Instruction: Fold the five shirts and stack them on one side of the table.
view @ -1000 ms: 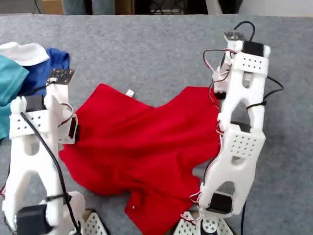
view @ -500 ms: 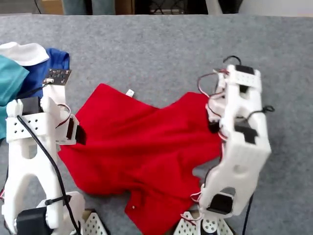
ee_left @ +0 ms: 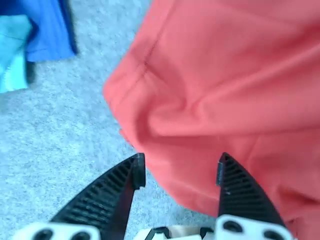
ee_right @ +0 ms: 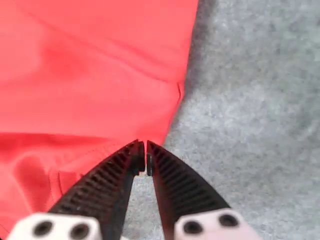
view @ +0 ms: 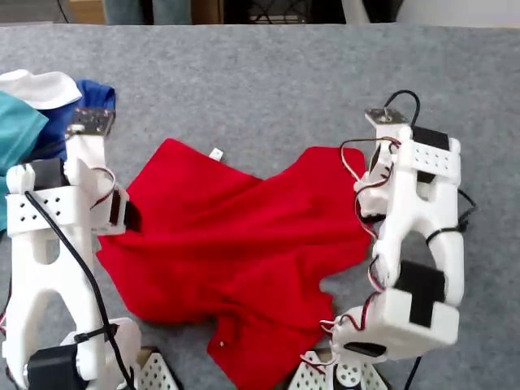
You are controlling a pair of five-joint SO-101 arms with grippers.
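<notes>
A crumpled red shirt (view: 236, 236) lies spread across the middle of the table. My left gripper (ee_left: 180, 167) hangs open over its left edge (ee_left: 125, 95), with red cloth below the gap between the fingers and nothing clamped. In the high view this gripper (view: 128, 216) sits at the shirt's left side. My right gripper (ee_right: 143, 152) is shut just above the shirt's right edge (ee_right: 182, 92), with no cloth visibly between its fingers. From above it (view: 366, 210) stands beside the right sleeve. Blue (view: 77, 110), teal (view: 16, 134) and white (view: 41, 85) shirts lie together at the far left.
The grey cloth-covered table (view: 260, 81) stretches bare behind the red shirt and to the right of the right arm (view: 418, 236). The blue shirt (ee_left: 42, 27) and teal shirt (ee_left: 12, 55) lie close to the left arm.
The right arm has folded back toward the near edge, with its gripper staying at the shirt's right edge. The left arm barely moved. The red shirt has hardly moved.
</notes>
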